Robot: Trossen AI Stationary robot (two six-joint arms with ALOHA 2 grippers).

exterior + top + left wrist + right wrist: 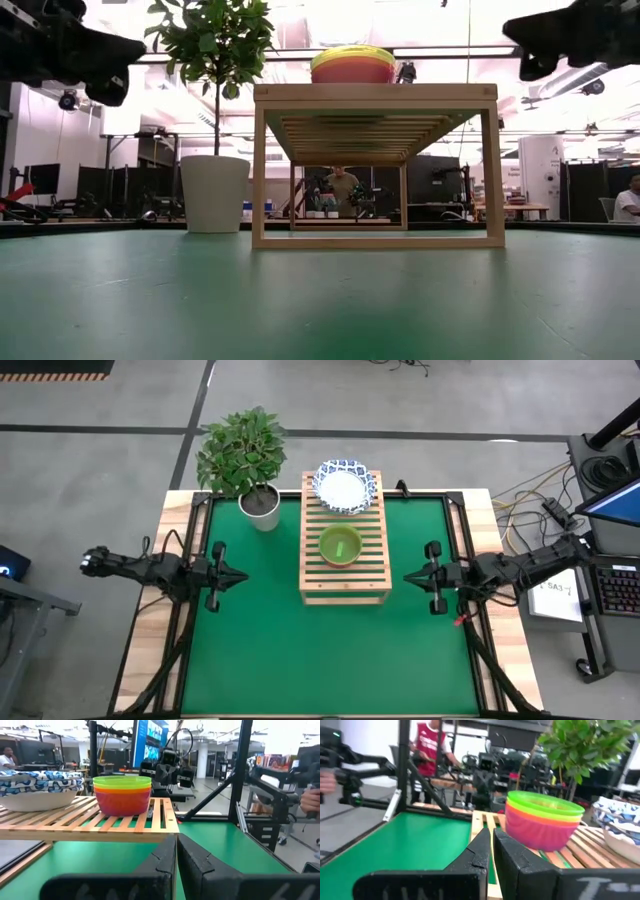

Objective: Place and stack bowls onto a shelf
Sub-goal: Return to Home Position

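A stack of small plastic bowls (340, 545), green on top, sits on the middle of the light-wood slatted shelf (344, 586). It shows in the left wrist view (122, 795), the right wrist view (543, 820) and the low view (353, 64). White bowls with blue-patterned rims (345, 486) sit stacked at the shelf's far end. My left gripper (240, 575) is shut and empty, left of the shelf. My right gripper (410, 576) is shut and empty, right of the shelf.
A potted plant in a white pot (261, 506) stands at the far left of the green mat (330, 650), beside the shelf. The near half of the mat is bare. People show in the room beyond the table.
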